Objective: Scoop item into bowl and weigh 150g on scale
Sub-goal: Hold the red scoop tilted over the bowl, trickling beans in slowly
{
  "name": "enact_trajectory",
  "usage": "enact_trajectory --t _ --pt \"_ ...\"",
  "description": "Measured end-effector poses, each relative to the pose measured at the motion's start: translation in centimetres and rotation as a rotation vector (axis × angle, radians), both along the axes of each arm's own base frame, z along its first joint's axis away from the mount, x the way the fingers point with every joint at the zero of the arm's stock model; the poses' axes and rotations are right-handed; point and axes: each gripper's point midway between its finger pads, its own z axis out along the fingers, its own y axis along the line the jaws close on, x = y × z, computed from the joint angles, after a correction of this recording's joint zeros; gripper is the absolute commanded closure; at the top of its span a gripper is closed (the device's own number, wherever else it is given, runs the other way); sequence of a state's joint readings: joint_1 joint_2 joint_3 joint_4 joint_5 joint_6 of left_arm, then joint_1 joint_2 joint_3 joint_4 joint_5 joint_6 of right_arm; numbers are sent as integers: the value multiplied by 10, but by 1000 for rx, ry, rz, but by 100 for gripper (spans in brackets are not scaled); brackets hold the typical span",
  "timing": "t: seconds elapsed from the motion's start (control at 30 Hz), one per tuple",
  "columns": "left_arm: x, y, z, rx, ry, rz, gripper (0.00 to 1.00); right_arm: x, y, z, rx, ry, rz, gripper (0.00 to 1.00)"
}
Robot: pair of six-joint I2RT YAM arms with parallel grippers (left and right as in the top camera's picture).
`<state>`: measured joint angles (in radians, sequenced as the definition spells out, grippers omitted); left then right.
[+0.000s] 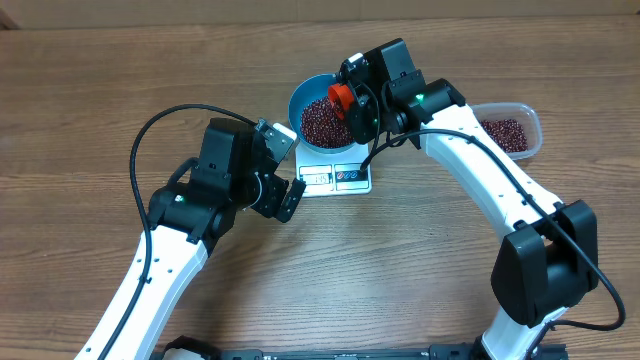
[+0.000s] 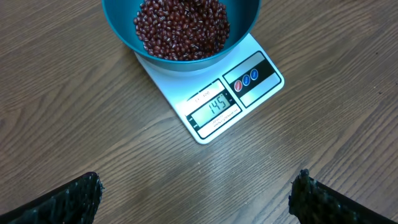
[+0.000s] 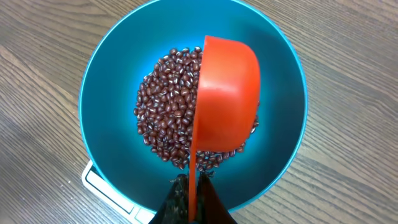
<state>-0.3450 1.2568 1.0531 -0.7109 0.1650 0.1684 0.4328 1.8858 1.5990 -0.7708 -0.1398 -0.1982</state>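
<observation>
Bowl of beans on the scale, a scoop tipped above it.
Nearest, the left gripper hangs over bare table just short of the scale, its jaws spread wide and holding nothing. Beyond it the white scale's display reads 145. The blue bowl sits on the scale's far half with the maroon beans heaped in its bottom. Over them the right gripper pinches the handle of the orange-red scoop, which is turned on its edge (its inside is hidden). Farther right, a clear tub holds more beans.
</observation>
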Motion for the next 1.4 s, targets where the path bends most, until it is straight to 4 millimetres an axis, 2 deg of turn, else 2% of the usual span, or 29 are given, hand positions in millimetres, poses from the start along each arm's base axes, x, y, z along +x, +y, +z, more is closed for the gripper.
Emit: enact_trajectory --t 1.4 --pt "0 0 0 0 0 0 0 7 -2 3 -51 -70 66 96"
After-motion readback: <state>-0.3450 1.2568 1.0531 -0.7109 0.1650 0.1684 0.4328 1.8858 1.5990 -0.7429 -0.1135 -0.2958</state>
